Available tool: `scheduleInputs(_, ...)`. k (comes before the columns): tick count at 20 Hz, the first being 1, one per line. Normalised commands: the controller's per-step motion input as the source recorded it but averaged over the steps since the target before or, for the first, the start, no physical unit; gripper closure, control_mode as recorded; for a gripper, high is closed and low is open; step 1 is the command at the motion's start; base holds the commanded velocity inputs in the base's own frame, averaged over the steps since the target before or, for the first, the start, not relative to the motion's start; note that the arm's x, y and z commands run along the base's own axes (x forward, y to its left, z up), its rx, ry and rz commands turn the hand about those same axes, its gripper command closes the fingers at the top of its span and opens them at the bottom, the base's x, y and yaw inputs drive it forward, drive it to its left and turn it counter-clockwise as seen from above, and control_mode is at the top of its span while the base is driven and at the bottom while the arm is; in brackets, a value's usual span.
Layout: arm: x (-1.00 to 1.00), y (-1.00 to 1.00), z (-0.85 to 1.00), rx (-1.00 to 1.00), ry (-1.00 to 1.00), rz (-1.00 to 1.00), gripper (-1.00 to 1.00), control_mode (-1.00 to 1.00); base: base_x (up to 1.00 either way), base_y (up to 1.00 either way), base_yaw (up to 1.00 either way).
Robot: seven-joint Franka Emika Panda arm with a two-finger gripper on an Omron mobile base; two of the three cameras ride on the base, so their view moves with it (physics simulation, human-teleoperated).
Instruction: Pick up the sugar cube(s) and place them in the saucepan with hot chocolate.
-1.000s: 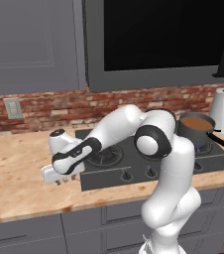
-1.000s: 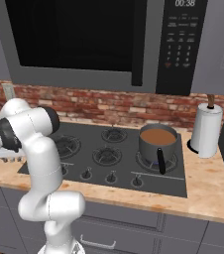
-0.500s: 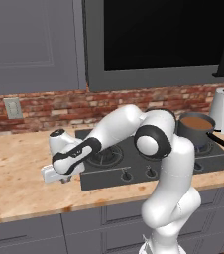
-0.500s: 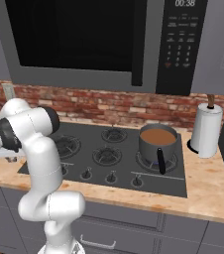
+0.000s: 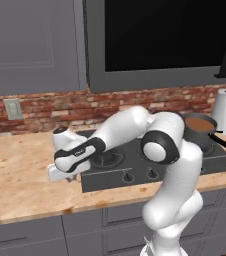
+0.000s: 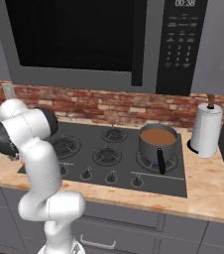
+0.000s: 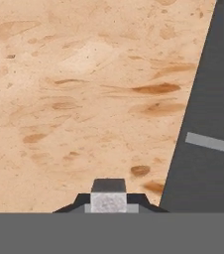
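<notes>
Sugar cube (image 7: pixel 108 202), a tiny pale grey-white block with a faintly grainy face, sits pinched between the narrowed dark fingertips of the gripper (image 7: pixel 108 202), low over the counter just left of the stove. Beneath it spreads the countertop (image 7: pixel 74 99), mottled tan stone-look with rusty streaks, meeting the matte dark cooktop (image 7: pixel 208 149) along a straight edge. Farther right, the saucepan (image 6: pixel 156 142), a dark grey round pot with a straight black handle, holds smooth brown liquid on a right-hand burner. Behind, rough red brick (image 6: pixel 109 104); above, the microwave (image 6: pixel 99 44) display reads 00:38.
</notes>
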Motion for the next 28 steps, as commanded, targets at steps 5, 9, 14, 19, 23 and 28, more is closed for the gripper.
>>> scheduleInputs(5, -0.59, -0.96, 0.9, 0.0, -0.02, -0.05, 1.0, -1.0, 0.0, 0.0, 0.0)
scheduleInputs(9, -0.61, -0.99, 0.85, 0.02, -0.06, -0.11, 1.0, -1.0, 0.0, 0.0, 0.0)
scheduleInputs(14, -0.38, -1.0, 0.63, 0.01, -0.04, -0.19, 1.0, -1.0, 0.0, 0.0, 0.0)
scheduleInputs(19, -0.02, -1.0, 0.67, 0.0, 0.0, -0.18, 1.0, -1.0, 0.0, 0.0, 0.0)
scheduleInputs(23, 0.01, -1.0, 0.54, 0.0, 0.0, -0.18, 1.0, -1.0, 0.0, 0.0, 0.0)
scheduleInputs(28, 0.18, -1.0, 0.24, -0.04, -0.02, -0.17, 1.0, -1.0, 0.0, 0.0, 0.0)
